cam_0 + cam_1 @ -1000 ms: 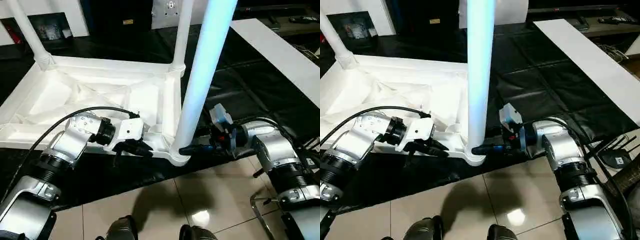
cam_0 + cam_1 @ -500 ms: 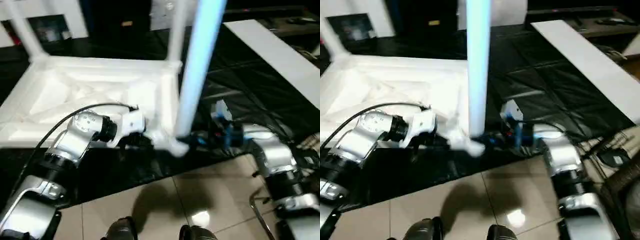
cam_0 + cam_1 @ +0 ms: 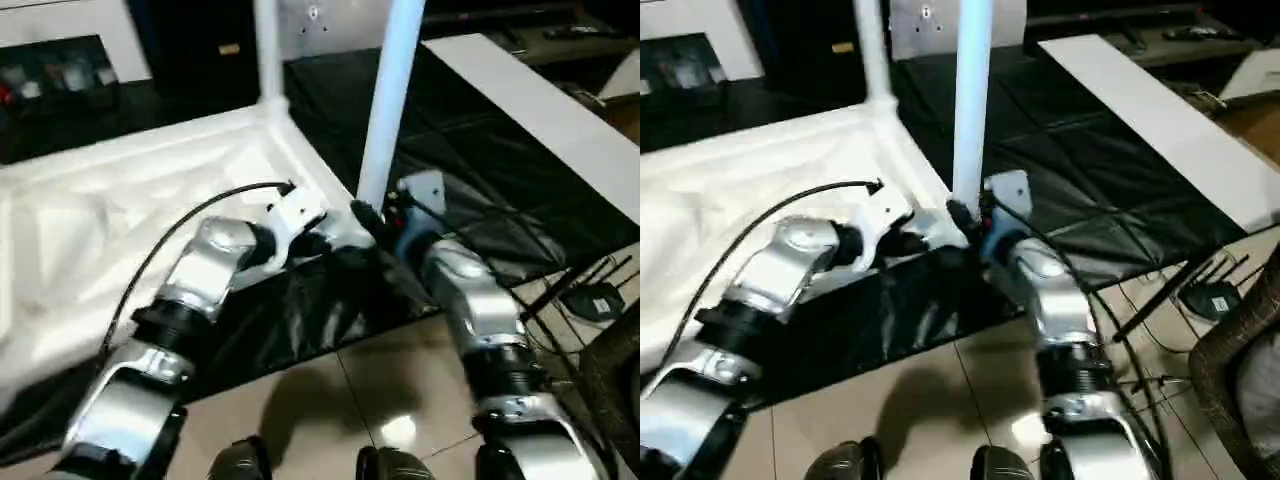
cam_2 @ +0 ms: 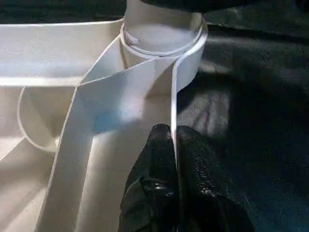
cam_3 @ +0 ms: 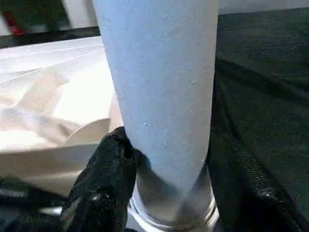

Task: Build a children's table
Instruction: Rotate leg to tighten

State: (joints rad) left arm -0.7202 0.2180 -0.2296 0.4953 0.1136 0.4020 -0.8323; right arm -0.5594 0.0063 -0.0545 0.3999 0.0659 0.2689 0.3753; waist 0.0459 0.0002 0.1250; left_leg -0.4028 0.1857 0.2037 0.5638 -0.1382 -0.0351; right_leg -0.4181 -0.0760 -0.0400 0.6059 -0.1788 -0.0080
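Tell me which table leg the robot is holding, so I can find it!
Find the big white tabletop lying upside down on the black mat. Go to its corner nearest the robot, where both arms meet. The leg standing there looks bluish and has the right tool clamped round its base; the other leg, farther back, is plain white and untouched.

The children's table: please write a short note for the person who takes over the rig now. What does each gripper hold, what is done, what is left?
Left gripper: shut on the thin rim wall of the table top, beside the near corner socket.
Right gripper: closed around the base of the near leg, just above that socket.
Table top lies underside up on the black mat.
Done: the near leg stands in its socket; a second leg stands at the far corner.
Left: I cannot tell whether the near leg is fully seated. The other corners are out of view; check them.
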